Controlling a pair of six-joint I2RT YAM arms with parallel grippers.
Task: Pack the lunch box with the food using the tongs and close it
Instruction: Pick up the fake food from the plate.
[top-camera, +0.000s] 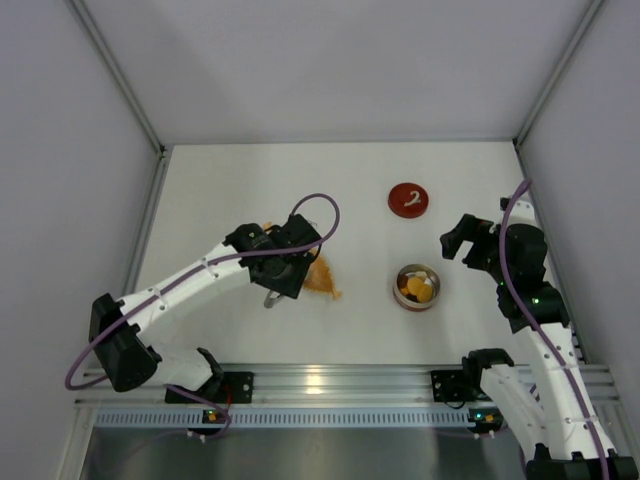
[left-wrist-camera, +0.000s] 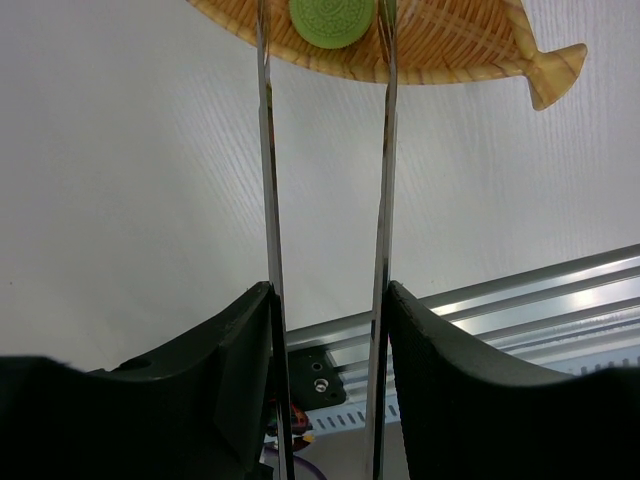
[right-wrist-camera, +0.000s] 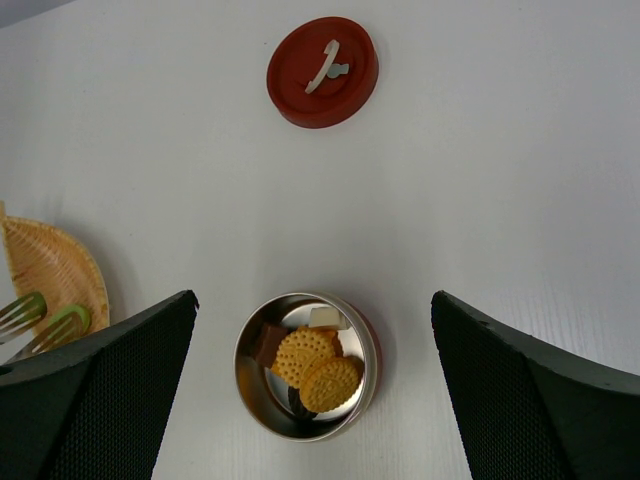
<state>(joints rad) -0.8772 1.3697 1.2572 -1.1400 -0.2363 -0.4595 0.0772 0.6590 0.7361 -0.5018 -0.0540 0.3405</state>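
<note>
Left gripper (left-wrist-camera: 328, 300) clamped on tongs (left-wrist-camera: 268, 180), tips astride green food (left-wrist-camera: 333, 18) on leaf dish (left-wrist-camera: 450, 45)
Right gripper (right-wrist-camera: 312, 295) seen wide open, empty, above part-filled lunch box (right-wrist-camera: 243, 375), lid (right-wrist-camera: 322, 72) apart; green food may be flicked off if squeezed off-centre

The top view looks down from high behind the near edge over the whole worktop (top-camera: 250, 180); the left wrist view looks closely along the tongs (left-wrist-camera: 269, 200) to the woven dish (left-wrist-camera: 450, 45); the right wrist view hangs higher over the lunch box (right-wrist-camera: 248, 385) and lid (right-wrist-camera: 322, 71); both wrist views share the woven dish.
</note>
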